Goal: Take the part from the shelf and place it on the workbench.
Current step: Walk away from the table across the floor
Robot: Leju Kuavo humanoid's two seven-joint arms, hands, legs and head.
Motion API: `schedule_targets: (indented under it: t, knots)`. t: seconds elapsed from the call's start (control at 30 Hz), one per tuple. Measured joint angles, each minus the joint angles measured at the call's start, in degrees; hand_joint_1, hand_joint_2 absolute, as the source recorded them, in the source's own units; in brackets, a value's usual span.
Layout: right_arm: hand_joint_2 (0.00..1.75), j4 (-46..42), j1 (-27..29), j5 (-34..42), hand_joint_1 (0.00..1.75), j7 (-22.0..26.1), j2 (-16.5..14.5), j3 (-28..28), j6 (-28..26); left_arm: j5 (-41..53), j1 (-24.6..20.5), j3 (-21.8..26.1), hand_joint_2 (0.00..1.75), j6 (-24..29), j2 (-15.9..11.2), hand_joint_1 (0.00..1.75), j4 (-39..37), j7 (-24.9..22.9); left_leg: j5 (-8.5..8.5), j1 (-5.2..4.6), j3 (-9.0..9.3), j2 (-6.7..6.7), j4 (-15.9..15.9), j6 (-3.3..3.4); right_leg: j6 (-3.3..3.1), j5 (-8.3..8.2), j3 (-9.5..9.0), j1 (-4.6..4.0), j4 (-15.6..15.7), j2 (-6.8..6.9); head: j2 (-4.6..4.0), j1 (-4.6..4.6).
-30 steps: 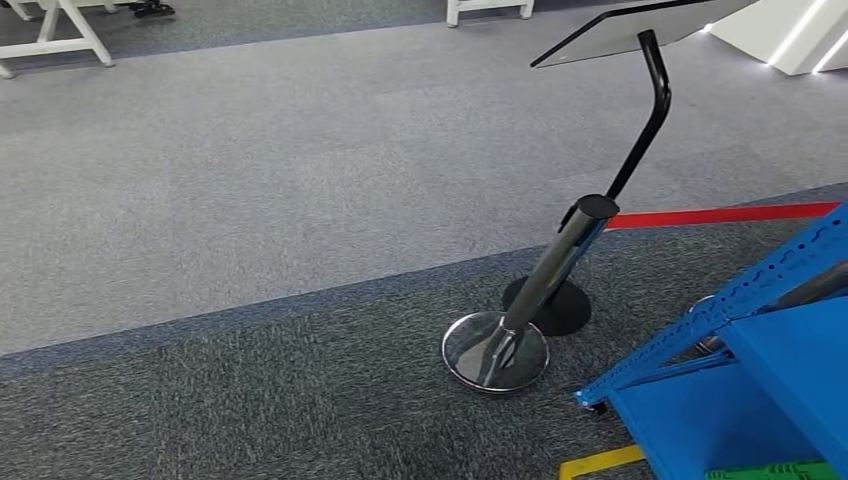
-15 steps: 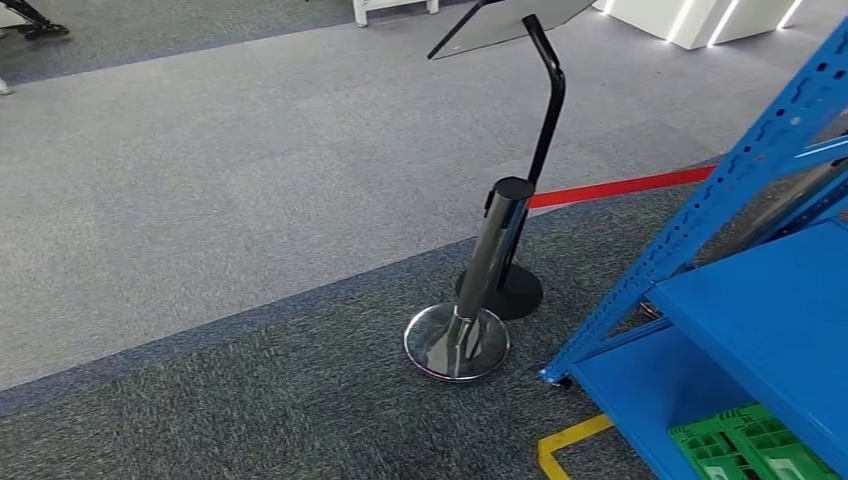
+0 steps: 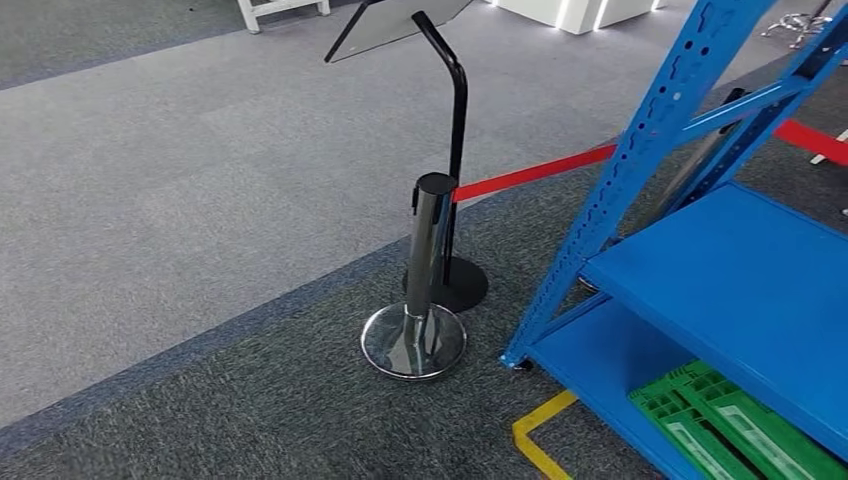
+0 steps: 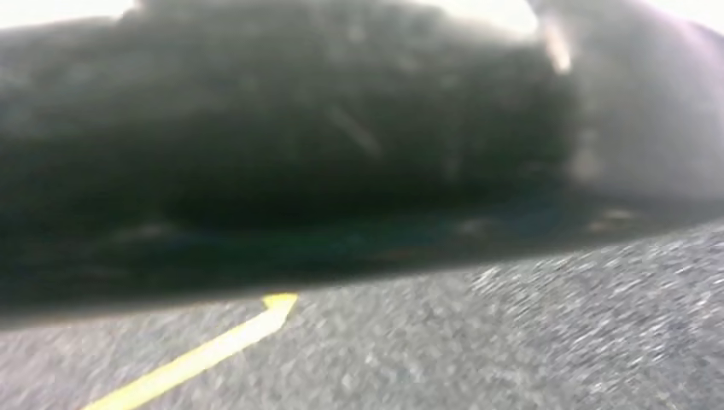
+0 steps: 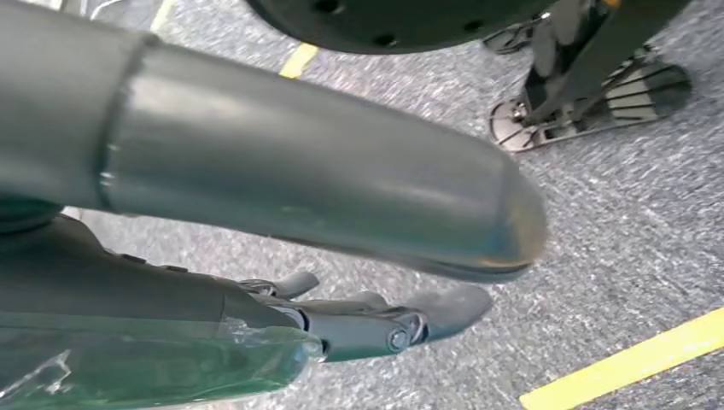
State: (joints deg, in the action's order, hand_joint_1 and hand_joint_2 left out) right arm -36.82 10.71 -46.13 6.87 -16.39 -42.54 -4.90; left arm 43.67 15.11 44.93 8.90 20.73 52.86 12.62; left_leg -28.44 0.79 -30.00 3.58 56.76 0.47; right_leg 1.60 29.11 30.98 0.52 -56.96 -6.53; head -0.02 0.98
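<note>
Blue steel shelf [image 3: 720,250] stands at the right of the head view, perforated upright [image 3: 640,170] slanting up from the floor, a bare blue deck at mid height and a lower deck beneath it. Green slatted plastic crate [image 3: 735,425] sits on the lower deck, near right corner. No separate part can be made out on the shelf from here.

Left of the upright: chrome stanchion post [image 3: 428,250] on a round mirror base [image 3: 413,342], just in front of a black sign stand [image 3: 455,150] with a round black foot, the two bases nearly touching. Red barrier belt [image 3: 530,172] runs from the post top to the right, passing behind the upright. Yellow floor tape [image 3: 540,440] forms a corner near the shelf foot. Carpet is dark grey near, lighter grey farther out.

Right wrist view: right hand [image 5: 341,282] hangs above the carpet, thick grey thumb [image 5: 324,179] stretched out, darker fingers [image 5: 410,320] extended below it and apart from it, nothing held. Yellow tape strip also shows on the floor here.

Left wrist view: blurred and dark; left hand's state cannot be told.
</note>
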Motion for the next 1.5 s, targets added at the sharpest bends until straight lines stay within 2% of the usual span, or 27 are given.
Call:
schedule_targets:
  t: [0.1,0.13,0.23,0.27,0.33,0.4,0.47,0.53,0.6,0.63,0.7,0.73,0.77,0.8,0.83,0.9,0.93,1.0,1.07,1.13,1.2,1.27,1.3,1.33,1.37,1.43,1.5]
  knots:
    - [0.00,3.6,-2.5,-0.6,0.00,1.9,0.6,-2.1,-1.2,2.9,-1.0,1.7,0.00,0.1,0.0,0.00,-1.0,1.4,0.25,0.07,0.09,-2.31,-0.5,0.82,0.66,3.74,3.05,-0.04,-5.9,4.79,0.00,0.59]
    - [0.00,4.1,-3.0,-0.6,0.00,2.1,0.7,-2.4,-1.4,3.2,-1.1,2.0,0.00,0.1,0.0,0.00,-1.2,1.6,0.23,0.03,0.08,-2.75,-0.5,0.91,0.79,4.83,4.01,-0.01,-7.7,5.40,0.00,0.75]
    - [0.00,4.7,-3.5,-0.7,0.00,2.3,0.7,-2.7,-1.5,3.4,-1.2,2.3,0.00,0.0,0.0,0.00,-1.5,1.8,0.22,-0.03,0.08,-3.22,-0.5,0.92,0.92,5.83,5.05,0.03,-9.7,5.64,0.00,0.74]
    - [0.00,5.1,-3.9,-0.7,0.00,2.4,0.8,-3.0,-1.6,3.6,-1.3,2.6,0.00,0.0,0.0,0.00,-1.6,1.9,0.19,-0.07,0.06,-3.73,-0.5,0.94,1.02,6.59,6.03,0.05,-11.7,5.74,0.00,0.71]
    - [0.00,7.2,-4.9,-0.9,0.00,2.7,0.9,-4.2,-1.9,4.2,-1.9,4.1,0.00,0.0,-0.1,0.00,-2.4,2.3,-0.05,-0.18,0.22,-5.97,-0.4,0.83,1.19,4.84,5.34,0.10,-10.8,6.54,0.00,0.68]
    - [0.00,9.0,-5.7,-1.3,0.00,3.1,1.0,-5.3,-1.9,5.0,-2.7,5.8,0.00,0.0,-0.1,0.00,-3.1,2.8,-0.48,-0.40,0.61,-8.13,-0.3,0.37,0.89,1.07,1.41,0.00,-3.9,8.78,0.00,0.68]
    - [0.00,9.5,-6.0,-1.9,0.00,3.4,0.9,-5.8,-1.4,5.5,-3.2,7.1,0.00,0.0,-0.2,0.00,-3.5,3.2,-0.76,-0.64,0.89,-9.05,-0.1,-0.26,0.16,0.02,-0.53,-0.25,-0.1,9.95,0.00,0.51]
    - [0.00,9.7,-5.9,-2.3,0.00,3.5,0.9,-6.3,-0.9,5.5,-3.9,8.3,0.00,-0.1,-0.2,0.00,-3.9,3.6,-0.92,-0.60,1.16,-9.83,-0.1,-0.90,-0.56,-0.02,-0.26,-0.41,0.1,9.04,0.00,0.41]
    - [0.00,9.7,-5.8,-2.6,0.00,3.4,0.7,-6.8,-0.4,5.2,-4.4,9.0,0.00,-0.1,-0.3,0.00,-4.3,3.9,-2.11,-0.36,1.03,-8.56,1.0,-1.59,-1.26,-0.31,-0.51,-0.22,0.3,8.05,0.00,0.31]
    - [0.00,9.7,-5.8,-2.6,0.00,3.3,0.6,-7.0,-0.3,5.1,-4.6,9.4,0.00,0.0,-0.4,0.00,-4.6,4.0,-3.62,-0.25,0.25,-7.21,3.2,-1.87,-1.58,-0.51,-0.73,-0.08,0.4,7.51,0.00,0.21]
    - [0.00,9.7,-5.8,-2.7,0.00,3.3,0.6,-7.2,-0.1,5.1,-4.8,10.1,0.00,0.0,-0.4,0.00,-5.1,4.0,-7.54,-0.11,-2.98,-4.73,10.5,-2.16,-1.93,-0.70,-0.87,-0.03,0.5,6.26,0.00,0.00]
    - [0.00,9.7,-5.7,-2.7,0.00,3.2,0.6,-7.3,0.0,5.0,-4.8,10.4,0.00,0.0,-0.4,0.00,-5.3,4.0,-8.82,-0.10,-4.73,-4.32,14.1,-2.21,-1.98,-0.72,-0.87,-0.08,0.4,5.51,0.00,-0.02]
    - [0.00,9.7,-5.7,-2.7,0.00,3.2,0.6,-7.4,0.0,5.0,-4.8,10.6,0.00,0.0,-0.4,0.00,-5.5,4.0,-8.99,-0.11,-5.90,-4.17,16.1,-2.20,-2.00,-0.72,-0.89,-0.12,0.4,4.73,0.00,-0.03]
    - [0.00,9.7,-5.7,-2.7,0.00,3.2,0.6,-7.5,0.1,5.0,-4.8,10.7,0.00,0.0,-0.5,0.00,-5.6,4.0,-7.91,-0.11,-6.16,-4.08,16.0,-2.12,-2.00,-0.71,-0.96,-0.16,0.4,3.90,0.00,-0.02]
    - [0.00,9.7,-5.7,-2.7,0.00,3.2,0.6,-7.6,0.1,5.0,-4.8,10.8,0.00,0.0,-0.5,0.00,-5.7,4.0,-5.81,-0.10,-5.45,-3.80,13.7,-1.97,-1.99,-0.70,-1.07,-0.18,0.4,3.06,0.00,-0.02]
    - [0.00,9.7,-5.7,-2.7,0.00,3.2,0.5,-7.6,0.1,5.0,-4.9,10.9,0.00,0.0,-0.5,0.00,-5.8,4.0,-1.23,-0.02,-2.62,-1.56,6.2,-1.48,-1.84,-0.62,-1.10,-0.24,0.3,1.50,0.00,-0.03]
    - [0.00,9.7,-5.7,-2.8,0.00,3.1,0.5,-7.7,0.2,5.1,-5.0,11.1,0.00,0.0,-0.5,0.00,-5.9,4.1,-0.04,0.05,-1.47,-0.36,3.2,-1.24,-1.63,-0.58,-0.95,-0.28,0.2,0.80,0.00,-0.03]
    - [0.00,9.7,-5.7,-3.2,0.00,2.5,0.5,-7.8,0.2,5.4,-5.2,11.4,0.00,0.0,-0.5,0.00,-6.0,4.3,0.17,0.01,-0.70,0.76,0.9,-0.77,-0.94,-0.63,-0.25,-0.20,0.1,-0.38,0.00,-0.03]
    - [0.00,9.7,-5.5,-4.0,0.00,1.3,0.5,-8.1,0.4,6.0,-5.5,11.6,0.00,-0.1,-0.5,0.00,-6.2,4.8,0.32,-0.02,-0.56,-0.40,0.3,-0.14,-0.18,-0.64,0.36,0.03,0.0,-0.86,0.00,-0.01]
    - [0.00,9.6,-5.4,-5.0,0.00,0.3,0.5,-8.7,0.8,6.4,-5.7,11.8,0.00,0.0,-0.4,0.00,-6.6,5.0,0.59,0.10,-0.35,-1.90,-0.3,0.59,0.36,1.09,1.69,-0.04,-2.4,1.59,0.00,0.38]
    - [0.00,9.3,-5.4,-5.8,0.00,-0.1,0.4,-9.1,1.6,6.4,-5.8,12.3,0.00,0.3,-0.4,0.00,-7.2,5.1,0.59,0.05,-0.31,-3.52,-0.5,0.98,0.69,4.89,4.93,-0.04,-9.0,4.80,0.00,0.74]
    - [0.00,9.0,-5.3,-6.4,0.00,-0.1,0.4,-9.7,2.5,5.8,-5.8,12.7,0.00,0.8,-0.4,0.00,-7.9,5.1,0.45,-0.03,-0.36,-5.33,-0.5,1.07,1.01,7.28,7.92,0.14,-15.1,5.85,0.00,0.73]
    - [0.00,8.9,-5.3,-6.7,0.00,0.0,0.3,-10.1,2.8,5.3,-5.8,12.9,0.00,0.9,-0.4,0.00,-8.2,5.1,0.38,-0.04,-0.36,-6.18,-0.4,1.04,1.15,6.93,8.07,0.23,-15.5,6.12,0.00,0.74]
    - [0.00,8.7,-5.2,-7.0,0.00,0.1,0.3,-10.5,3.1,4.7,-5.8,13.0,0.00,1.0,-0.4,0.00,-8.4,5.0,0.29,-0.02,-0.28,-6.91,-0.4,0.93,1.24,5.54,7.03,0.31,-13.7,6.44,0.00,0.75]
    - [0.00,8.6,-5.2,-7.3,0.00,0.3,0.3,-10.9,3.2,4.0,-5.8,13.0,0.00,0.8,-0.4,0.00,-8.6,5.0,0.17,0.00,-0.09,-7.56,-0.4,0.75,1.27,3.59,4.91,0.36,-10.0,7.22,0.00,0.76]
    - [0.00,8.5,-5.2,-7.8,0.00,0.9,0.2,-11.7,3.3,2.5,-5.9,13.0,0.00,0.5,-0.4,0.00,-8.8,5.0,-0.21,-0.24,0.32,-8.63,-0.2,0.16,1.00,0.81,0.73,0.28,-2.6,9.65,0.00,0.72]
    - [0.00,8.5,-5.2,-8.5,0.00,1.3,0.2,-12.3,3.2,1.4,-5.9,13.0,0.00,0.2,-0.5,0.00,-8.8,5.0,-0.49,-0.47,0.71,-9.48,-0.1,-0.52,0.37,0.21,-0.64,0.07,0.1,10.59,0.00,0.44]
